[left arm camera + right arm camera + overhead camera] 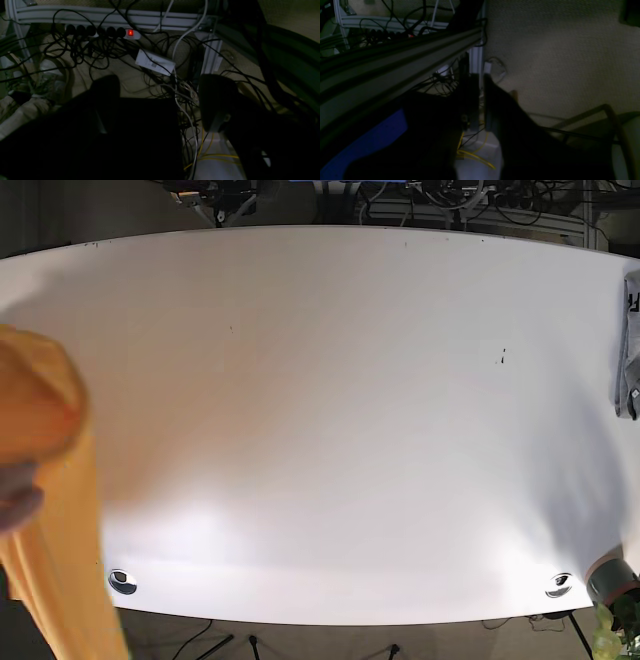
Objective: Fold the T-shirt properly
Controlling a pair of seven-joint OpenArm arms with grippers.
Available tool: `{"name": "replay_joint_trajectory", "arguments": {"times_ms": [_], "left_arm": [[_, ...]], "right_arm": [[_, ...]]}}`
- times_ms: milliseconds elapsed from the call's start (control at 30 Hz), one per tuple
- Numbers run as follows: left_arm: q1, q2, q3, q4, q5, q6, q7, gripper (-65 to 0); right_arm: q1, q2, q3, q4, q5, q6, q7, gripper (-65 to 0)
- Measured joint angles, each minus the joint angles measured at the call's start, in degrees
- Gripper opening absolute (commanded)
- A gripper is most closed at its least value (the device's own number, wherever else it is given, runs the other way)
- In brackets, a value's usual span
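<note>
Orange T-shirt [45, 510] is held up by a person's hand at the white table's [330, 430] left edge. Left claw stands parted, right one shut, both holding nothing.

table [330, 410] filling the middle of the base view, t-shirt [50, 510] held up by a person's hand at its left edge, folded cloth [628, 345] at its right edge, cables [470, 198] behind its far side, power strip [100, 32] on the floor below

Base view bright, soft glare along the near part of the white table [330, 430], edges bowed by wide lens; both wrist views very dim, foreground shapes nearly black, possibly out of focus.
</note>
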Motion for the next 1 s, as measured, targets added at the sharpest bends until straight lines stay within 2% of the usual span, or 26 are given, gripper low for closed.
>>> {"name": "replay_joint_trajectory", "arguments": {"times_ms": [1000], "left_arm": [[0.5,0.0,0.0,1.2,0.0,0.0,0.2,-20.3]], "right_arm": [[0.0,0.0,0.0,0.3,0.0,0.00,0.0,-62.8]]}}
